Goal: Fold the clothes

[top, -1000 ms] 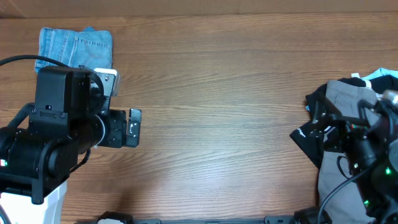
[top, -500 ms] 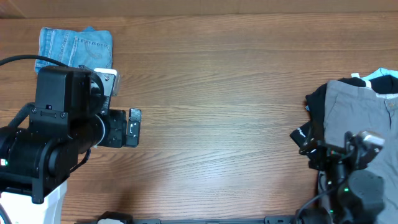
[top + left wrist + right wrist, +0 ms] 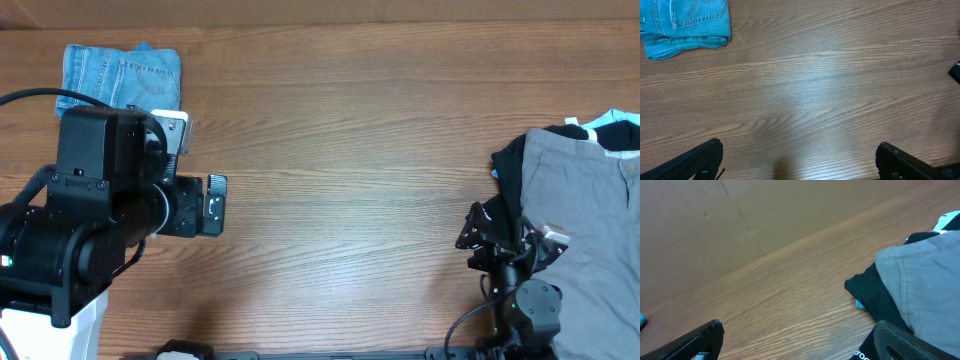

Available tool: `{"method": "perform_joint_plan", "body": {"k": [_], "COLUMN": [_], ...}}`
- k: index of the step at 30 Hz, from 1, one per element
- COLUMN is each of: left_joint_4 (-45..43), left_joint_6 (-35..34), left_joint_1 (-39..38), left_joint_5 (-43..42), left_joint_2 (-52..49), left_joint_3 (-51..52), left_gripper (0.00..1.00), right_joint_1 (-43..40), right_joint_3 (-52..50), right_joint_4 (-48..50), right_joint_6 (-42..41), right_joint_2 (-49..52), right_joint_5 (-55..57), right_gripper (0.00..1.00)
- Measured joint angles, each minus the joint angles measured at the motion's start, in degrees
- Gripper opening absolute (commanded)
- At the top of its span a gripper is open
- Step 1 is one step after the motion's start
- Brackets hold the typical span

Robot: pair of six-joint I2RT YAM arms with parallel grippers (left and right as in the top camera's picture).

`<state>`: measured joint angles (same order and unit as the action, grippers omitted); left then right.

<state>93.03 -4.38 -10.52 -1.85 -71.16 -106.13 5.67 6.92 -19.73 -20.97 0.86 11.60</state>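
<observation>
The light-blue jeans point(image 3: 122, 72) lie folded into a small bundle at the far left corner of the table, a stitched pocket facing up. They also show in the left wrist view point(image 3: 685, 22), at the top left. My left gripper point(image 3: 215, 205) is open and empty over bare wood, in front and to the right of the jeans; its fingers stand wide apart in the left wrist view point(image 3: 800, 162). My right gripper point(image 3: 498, 248) is low at the front right, open and empty point(image 3: 800, 342), beside a clothes pile.
A pile of other clothes lies at the right edge: a grey garment point(image 3: 580, 220) on top of a black one point(image 3: 510, 170), with a bit of light-blue fabric point(image 3: 612, 120) behind. The grey garment point(image 3: 925, 275) and black one point(image 3: 872, 292) fill the right of the right wrist view.
My right arm has moved down beside the clothes pile, uncovering the grey garment. The left arm and the jeans have not moved.
</observation>
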Motion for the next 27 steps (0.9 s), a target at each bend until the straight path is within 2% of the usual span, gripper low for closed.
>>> {"method": "perform_joint_plan", "body": {"k": [27], "left_joint_4": [0.0], "left_joint_6": [0.0], "left_joint_1": [0.0], "left_joint_5": [0.0], "left_joint_2": [0.0], "left_joint_3": [0.0], "left_gripper": [1.0], "right_joint_1": [0.0], "right_joint_3": [-1.0], "right_joint_4": [2.4], "right_joint_6": [0.0], "right_joint_2": [0.0], "right_joint_5": [-0.7], "right_gripper": [1.0]}}
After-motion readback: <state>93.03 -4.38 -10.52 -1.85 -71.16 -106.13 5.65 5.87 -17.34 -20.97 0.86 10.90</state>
